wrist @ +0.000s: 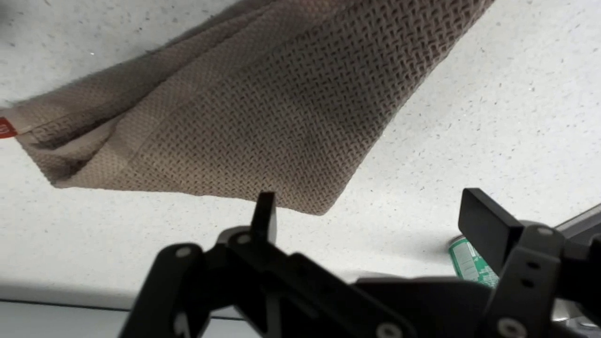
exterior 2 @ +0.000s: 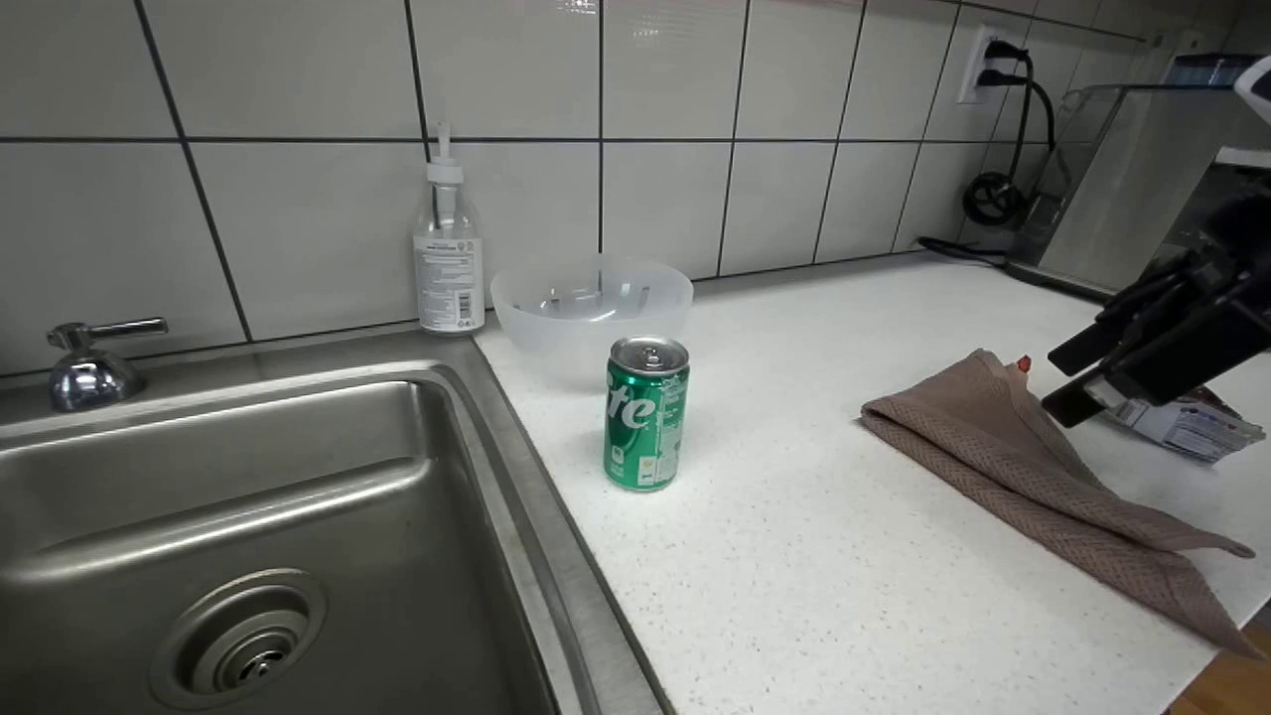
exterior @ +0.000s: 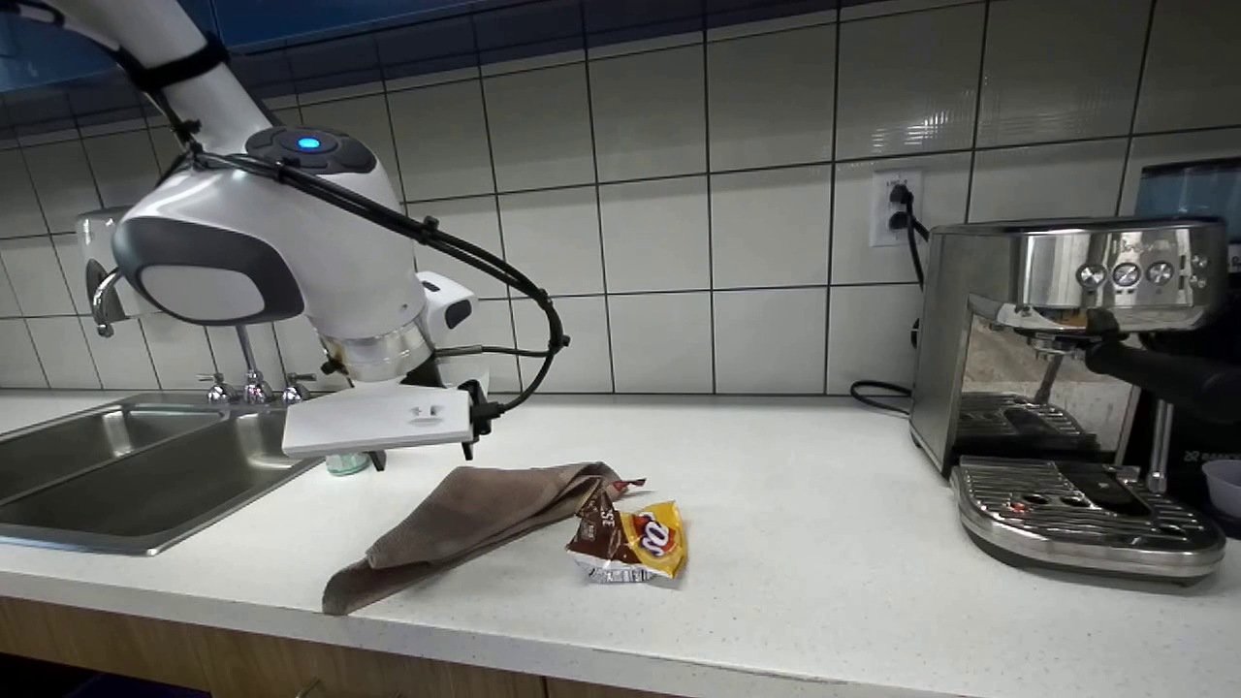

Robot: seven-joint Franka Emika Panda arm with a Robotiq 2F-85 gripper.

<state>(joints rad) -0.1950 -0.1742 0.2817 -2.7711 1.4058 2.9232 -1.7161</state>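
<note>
Gripper (wrist: 371, 206) spread wide, nothing between its fingers (wrist: 488, 230).
Brown cloth (wrist: 263, 126) on the counter (wrist: 493, 122), ten o'clock from the gripper in the wrist view (contact not evident); in an exterior view the cloth (exterior: 485, 514) runs lengthwise roughly eight to two o'clock.

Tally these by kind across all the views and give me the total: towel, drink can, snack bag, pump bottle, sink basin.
Brown towel: 1
Green drink can: 1
Snack bag: 1
Pump bottle: 1
Sink basins: 2
Total: 6
</note>
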